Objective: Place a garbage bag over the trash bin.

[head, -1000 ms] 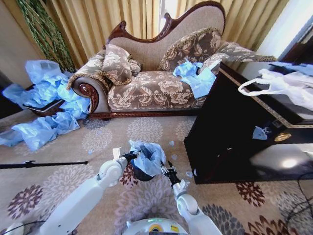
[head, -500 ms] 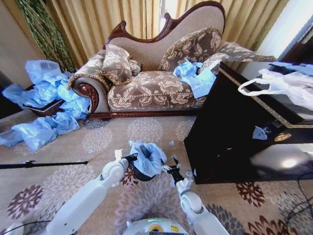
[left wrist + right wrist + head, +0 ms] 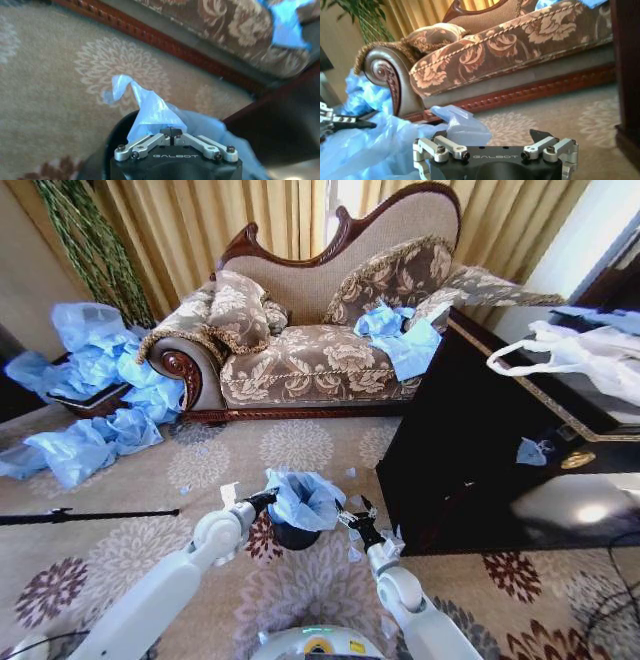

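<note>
Two grippers at a bagged bin on the carpet

The garbage bag (image 3: 303,497) drapes over the mouth of the trash bin (image 3: 293,534), which stands on the patterned carpet (image 3: 200,465) between the sofa (image 3: 320,330) and the robot. The left gripper (image 3: 266,500) is closed tight on the bag's edge at the bin's left rim. The right gripper (image 3: 352,517) sits just beside the bin's right side, fingers spread wide, with nothing between them.
</note>
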### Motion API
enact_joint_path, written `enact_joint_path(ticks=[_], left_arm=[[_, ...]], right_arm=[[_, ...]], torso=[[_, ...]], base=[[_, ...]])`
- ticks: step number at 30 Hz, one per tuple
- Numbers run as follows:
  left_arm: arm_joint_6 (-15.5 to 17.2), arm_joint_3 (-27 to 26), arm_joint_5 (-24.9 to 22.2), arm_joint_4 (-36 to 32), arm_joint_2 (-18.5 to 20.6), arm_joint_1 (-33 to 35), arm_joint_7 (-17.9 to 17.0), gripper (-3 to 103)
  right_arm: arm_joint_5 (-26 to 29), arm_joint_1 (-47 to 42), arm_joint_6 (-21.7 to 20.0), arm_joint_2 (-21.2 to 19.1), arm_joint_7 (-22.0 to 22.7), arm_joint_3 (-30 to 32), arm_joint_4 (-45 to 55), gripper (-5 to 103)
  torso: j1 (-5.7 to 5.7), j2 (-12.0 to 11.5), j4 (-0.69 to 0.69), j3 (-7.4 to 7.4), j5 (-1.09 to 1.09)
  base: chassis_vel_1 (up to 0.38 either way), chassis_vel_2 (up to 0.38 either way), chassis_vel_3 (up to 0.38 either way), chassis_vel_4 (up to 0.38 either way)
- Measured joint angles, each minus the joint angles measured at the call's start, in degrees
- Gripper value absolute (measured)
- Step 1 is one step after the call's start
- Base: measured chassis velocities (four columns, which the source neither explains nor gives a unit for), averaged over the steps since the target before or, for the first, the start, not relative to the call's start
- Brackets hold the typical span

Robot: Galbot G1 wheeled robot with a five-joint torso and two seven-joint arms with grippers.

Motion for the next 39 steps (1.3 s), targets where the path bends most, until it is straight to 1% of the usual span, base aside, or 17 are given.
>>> enact_joint_path(ticks=[4,7,11,12,17,19,22,23,25,26,29,33,35,36,37,38,39], left_arm=[[-1.9,-0.3,-3.0,-0.3,0.4,0.9,1.7,0],[-2.7,-0.4,-4.0,-0.1,0.4,1.5,2.5,0],[-4.5,-0.7,-5.1,0.8,0.5,2.7,5.0,0],[-4.5,-0.7,-5.1,0.8,0.5,2.7,5.0,0],[-5.9,-0.2,-4.2,0.9,0.7,3.2,6.7,0],[-6.3,0.0,-4.5,0.3,0.7,3.0,7.2,0],[-6.6,0.1,-5.0,0.1,0.7,2.9,7.5,0],[-6.9,0.2,-5.8,-0.1,0.7,2.7,7.7,0],[-7.2,0.2,-7.1,-0.4,0.6,2.6,7.9,0],[-7.2,0.2,-7.1,-0.4,0.6,2.6,7.9,0],[-7.2,0.4,-7.1,-0.4,0.5,3.5,8.1,0],[-7.2,0.8,-6.9,-0.4,0.4,4.0,8.2,0],[-7.2,1.1,-6.7,-0.3,0.1,4.0,8.2,0],[-7.2,1.1,-6.7,-0.3,0.1,4.0,8.2,0],[-7.2,1.1,-6.6,-0.2,0.0,4.0,8.2,0],[-7.2,1.1,-6.5,0.0,-0.1,4.0,8.2,0],[-7.1,1.1,-6.4,0.1,-0.1,4.1,8.2,0]], right_arm=[[1.3,-0.8,0.1,0.5,-2.8,0.5,0.7,100],[-1.1,-0.9,1.0,0.5,-3.4,0.8,0.7,100],[-14.6,-0.5,4.4,0.0,-3.3,3.5,-1.2,100],[-14.6,-0.5,4.4,0.0,-3.3,3.5,-1.2,100],[-21.8,0.4,6.4,-1.1,-4.5,4.6,-1.3,100],[-27.1,1.3,9.0,-1.1,-6.8,5.3,-3.6,100],[-27.5,1.4,9.3,-1.1,-8.3,5.3,-3.7,100],[-26.3,1.2,9.0,-1.2,-9.8,4.8,-3.4,100],[-17.6,0.6,6.9,-1.3,-13.1,3.1,-2.0,100],[-17.6,0.6,6.9,-1.3,-13.1,3.1,-2.0,100],[-5.1,0.4,2.7,-0.7,-15.1,2.1,0.7,100],[-3.0,1.0,1.7,-1.1,-14.6,2.2,2.3,100],[2.8,0.9,-0.6,-1.9,-13.9,2.2,4.6,100],[2.8,0.9,-0.6,-1.9,-13.9,2.2,4.6,100],[7.1,0.7,-2.4,-2.1,-13.0,2.2,5.7,100],[16.1,-0.1,-5.7,-2.3,-12.7,2.4,6.9,100],[19.4,-0.5,-6.5,-2.3,-13.3,2.7,6.9,100]], torso=[[0.00,0.0,-0.01,0.00,0.00],[0.00,0.0,-0.01,0.00,-0.01],[0.00,0.0,-0.01,0.01,0.00],[0.00,0.0,-0.01,0.01,0.00],[0.00,0.0,0.00,0.01,-0.02],[0.00,0.0,-0.01,0.01,0.01],[0.00,0.0,-0.02,0.01,0.01],[0.00,0.0,-0.01,0.01,0.00],[0.00,0.0,-0.01,0.01,0.00],[0.00,0.0,-0.01,0.01,0.00],[0.00,0.0,-0.01,0.01,0.00],[0.00,0.0,0.01,0.01,0.00],[0.00,0.0,-0.01,0.01,-0.01],[0.00,0.0,-0.01,0.01,-0.01],[0.00,0.0,-0.01,0.01,-0.01],[0.00,0.0,-0.01,0.00,-0.01],[0.00,0.0,-0.01,0.00,-0.01]], base=[[0.000,0.000,0.000,0.000],[0.000,0.000,0.000,0.000],[0.000,0.000,0.000,0.000],[0.000,0.000,0.000,0.000],[0.000,0.000,0.000,0.000],[0.000,0.000,0.000,0.000],[0.000,0.000,0.000,0.000],[0.000,0.000,0.000,0.000],[0.000,0.000,0.000,0.000],[0.000,0.000,0.000,0.000],[0.000,0.000,0.000,0.000],[0.000,0.000,0.000,0.000],[0.000,0.000,0.000,0.000],[0.000,0.000,0.000,0.000],[0.000,0.000,0.000,0.000],[0.000,0.000,0.000,0.000],[0.000,0.000,0.000,0.000]])
